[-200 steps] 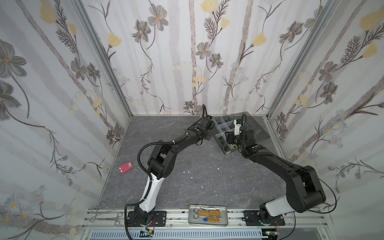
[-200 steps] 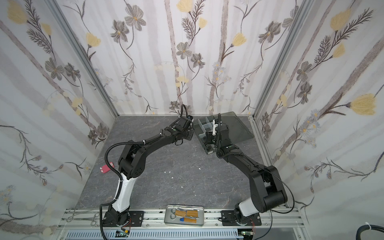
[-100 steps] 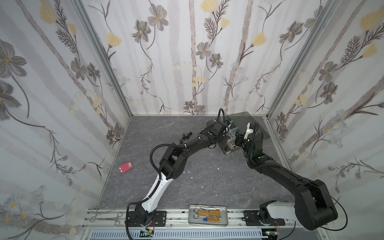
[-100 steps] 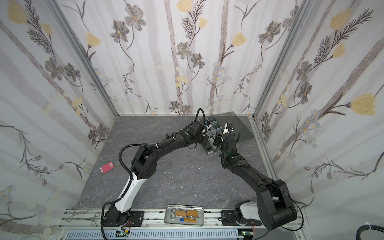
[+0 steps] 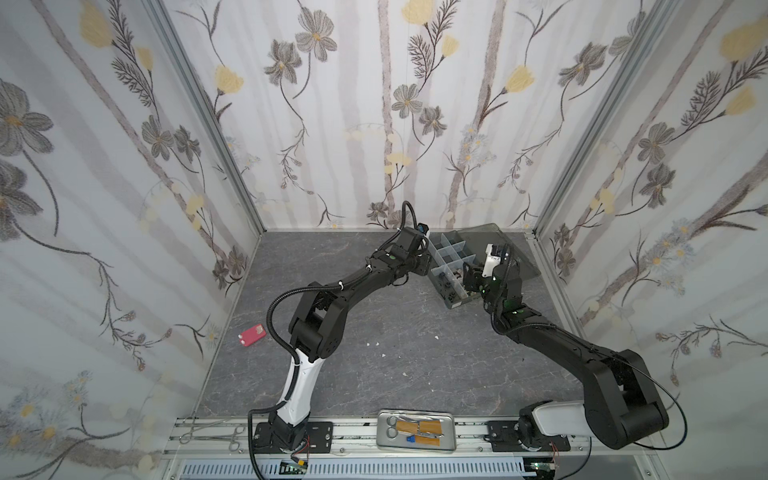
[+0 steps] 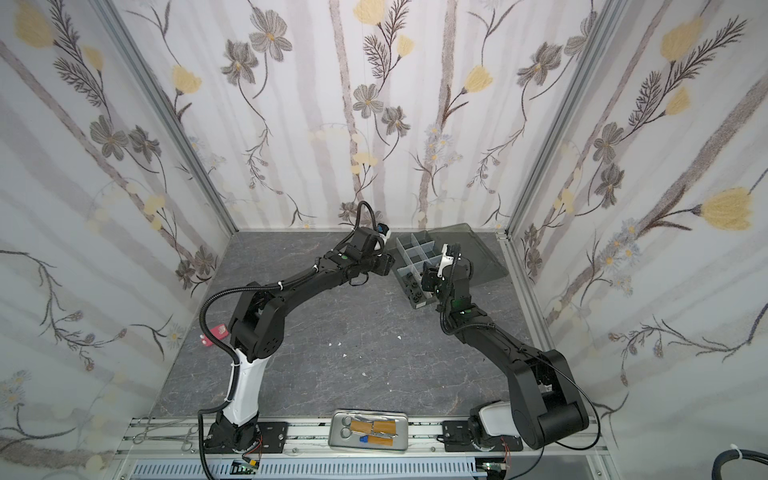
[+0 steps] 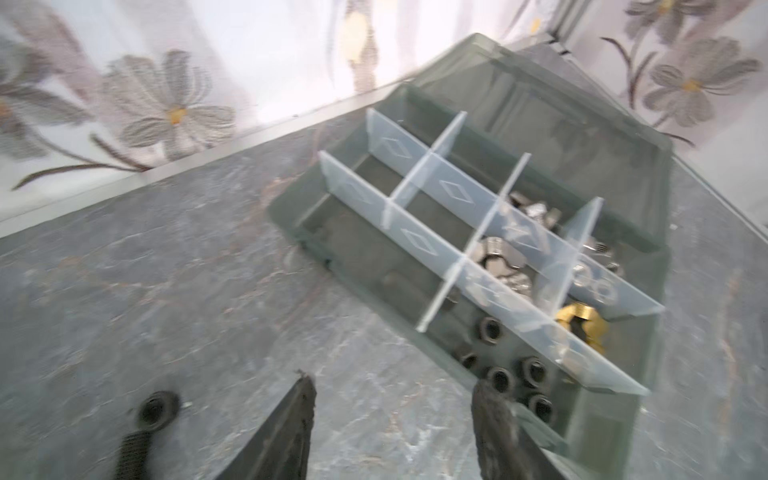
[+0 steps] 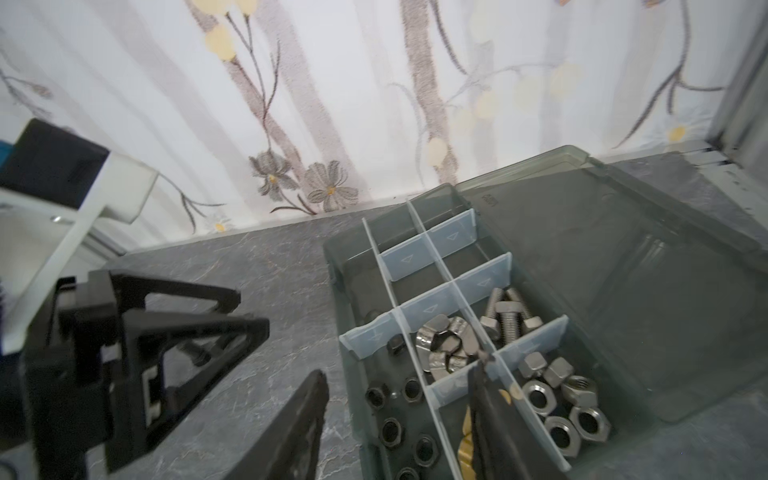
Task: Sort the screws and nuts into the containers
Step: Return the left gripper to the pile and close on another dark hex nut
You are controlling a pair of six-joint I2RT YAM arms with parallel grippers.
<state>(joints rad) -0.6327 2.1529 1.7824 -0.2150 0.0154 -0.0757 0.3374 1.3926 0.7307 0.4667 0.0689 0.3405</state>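
The box (image 5: 456, 304) sat far right, lid open; its cells held silver bolts (image 8: 509, 320), silver nuts (image 8: 571, 390), black nuts (image 8: 392, 431) and brass bits (image 7: 579, 318). The left gripper (image 7: 395, 384) and right gripper (image 8: 399, 372) hung part-open and empty, the left at its left edge, the right over its cells. One black screw (image 7: 153, 409) lay outside, further left.

Black jointed left arm (image 5: 357, 286) and right arm (image 5: 561, 345) have white base links (image 5: 299, 386); a black ribbed cable hose (image 5: 269, 316) follows the left. The left end effector (image 8: 253, 311) has triangular openwork fingers (image 8: 232, 324).

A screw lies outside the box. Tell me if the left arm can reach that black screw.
Probably yes: the black screw lies bare on the table close beside the left gripper, jaws open and empty, nothing between.
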